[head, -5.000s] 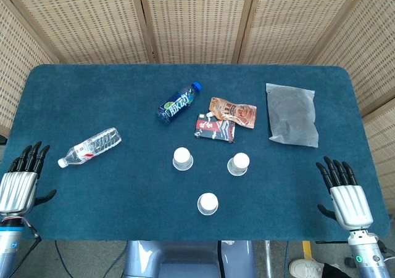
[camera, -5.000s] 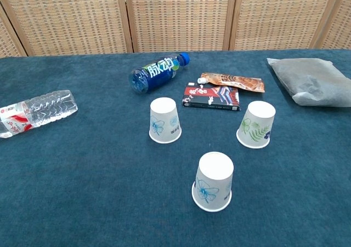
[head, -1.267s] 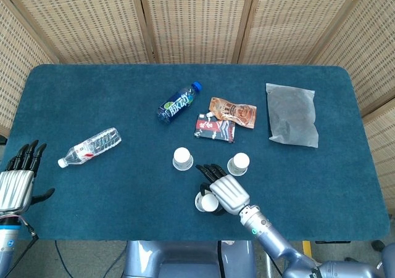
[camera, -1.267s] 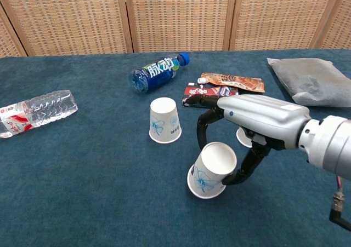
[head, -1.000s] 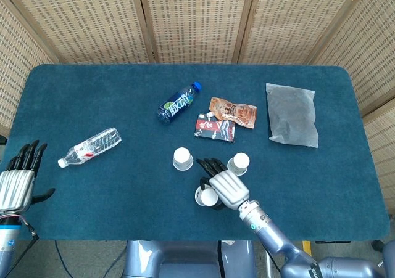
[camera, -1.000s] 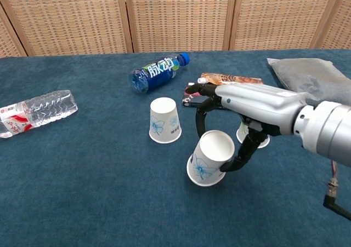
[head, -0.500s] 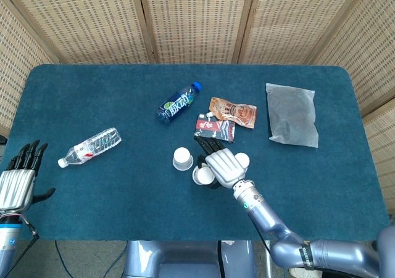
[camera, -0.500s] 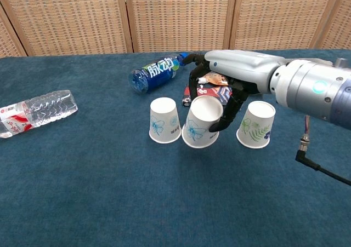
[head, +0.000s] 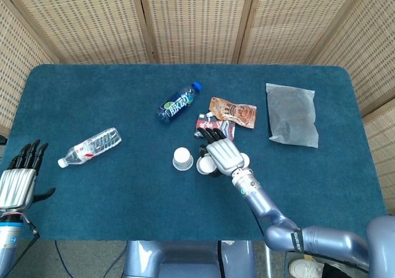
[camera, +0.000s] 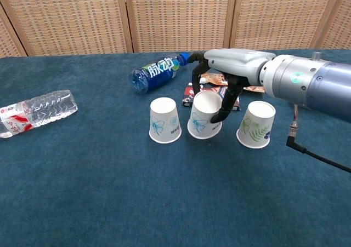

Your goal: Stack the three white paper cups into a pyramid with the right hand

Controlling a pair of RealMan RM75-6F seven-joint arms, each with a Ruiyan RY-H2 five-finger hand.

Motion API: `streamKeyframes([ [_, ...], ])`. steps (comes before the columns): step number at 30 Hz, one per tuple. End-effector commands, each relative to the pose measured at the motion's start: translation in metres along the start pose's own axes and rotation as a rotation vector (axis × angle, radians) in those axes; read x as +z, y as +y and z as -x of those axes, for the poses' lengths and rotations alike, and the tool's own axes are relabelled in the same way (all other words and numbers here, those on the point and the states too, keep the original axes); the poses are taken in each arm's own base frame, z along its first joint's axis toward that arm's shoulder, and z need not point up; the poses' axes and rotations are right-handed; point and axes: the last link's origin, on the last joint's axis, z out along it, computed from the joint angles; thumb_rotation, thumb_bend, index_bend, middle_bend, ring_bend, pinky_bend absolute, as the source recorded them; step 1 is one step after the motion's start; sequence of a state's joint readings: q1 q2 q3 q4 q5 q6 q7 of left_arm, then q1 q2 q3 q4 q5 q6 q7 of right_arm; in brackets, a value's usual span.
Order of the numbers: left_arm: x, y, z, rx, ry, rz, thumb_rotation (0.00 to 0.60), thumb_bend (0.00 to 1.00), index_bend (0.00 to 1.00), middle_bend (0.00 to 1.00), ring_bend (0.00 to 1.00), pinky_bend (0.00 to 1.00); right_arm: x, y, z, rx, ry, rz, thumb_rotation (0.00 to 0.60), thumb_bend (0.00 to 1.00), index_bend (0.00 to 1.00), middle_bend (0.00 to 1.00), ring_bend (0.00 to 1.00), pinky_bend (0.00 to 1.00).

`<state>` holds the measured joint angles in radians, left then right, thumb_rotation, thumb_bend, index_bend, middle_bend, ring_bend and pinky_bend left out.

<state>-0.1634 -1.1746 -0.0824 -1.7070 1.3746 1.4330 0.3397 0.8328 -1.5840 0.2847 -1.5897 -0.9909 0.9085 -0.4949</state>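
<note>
Three white paper cups stand upside down in a row. The left cup (camera: 165, 120) (head: 182, 158) has a blue flower print. My right hand (camera: 230, 66) (head: 221, 151) grips the middle cup (camera: 205, 115) (head: 204, 165) from above, fingers around its sides; it sits slightly tilted between the other two. The right cup (camera: 256, 125) (head: 243, 160) has a green leaf print and is mostly hidden by the hand in the head view. My left hand (head: 18, 182) hovers over the table's near left corner with fingers spread, holding nothing.
A blue-labelled bottle (camera: 158, 72) lies behind the cups, next to a dark packet (head: 213, 125) and an orange pouch (head: 233, 111). A clear water bottle (camera: 35, 111) lies at the left. A grey bag (head: 292, 114) lies at the far right.
My right hand carried the near cup from the front of the table back into the gap between the other two cups. The left hand stayed still.
</note>
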Motion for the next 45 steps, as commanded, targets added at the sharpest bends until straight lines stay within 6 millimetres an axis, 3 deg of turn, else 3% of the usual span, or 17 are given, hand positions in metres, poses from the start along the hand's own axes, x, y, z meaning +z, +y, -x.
streamKeyframes([
  [1, 0.000, 0.000, 0.000, 0.001, -0.003, 0.001, 0.600, 0.14, 0.02, 0.00, 0.00, 0.17, 0.003, 0.002, 0.001, -0.007, -0.006, 0.007, 0.600, 0.15, 0.54, 0.04, 0.00, 0.12],
  [19, 0.000, 0.001, 0.001, 0.001, -0.016, 0.008, 0.600, 0.14, 0.02, 0.00, 0.00, 0.17, 0.011, 0.015, 0.011, -0.029, -0.052, 0.054, 0.600, 0.15, 0.54, 0.04, 0.00, 0.12],
  [26, 0.000, 0.002, 0.001, 0.001, -0.017, 0.013, 0.600, 0.14, 0.02, 0.00, 0.00, 0.17, 0.008, 0.010, 0.011, -0.024, -0.067, 0.043, 0.600, 0.15, 0.37, 0.00, 0.00, 0.10],
  [35, -0.001, 0.004, 0.000, -0.004, -0.021, 0.026, 0.600, 0.14, 0.02, 0.00, 0.00, 0.17, -0.002, 0.007, 0.008, -0.040, -0.060, 0.048, 0.600, 0.15, 0.34, 0.00, 0.00, 0.10],
  [45, -0.002, 0.003, -0.004, -0.028, -0.011, 0.031, 0.600, 0.14, 0.02, 0.00, 0.00, 0.17, -0.019, -0.002, -0.014, -0.061, -0.001, 0.041, 0.600, 0.15, 0.33, 0.00, 0.00, 0.10],
])
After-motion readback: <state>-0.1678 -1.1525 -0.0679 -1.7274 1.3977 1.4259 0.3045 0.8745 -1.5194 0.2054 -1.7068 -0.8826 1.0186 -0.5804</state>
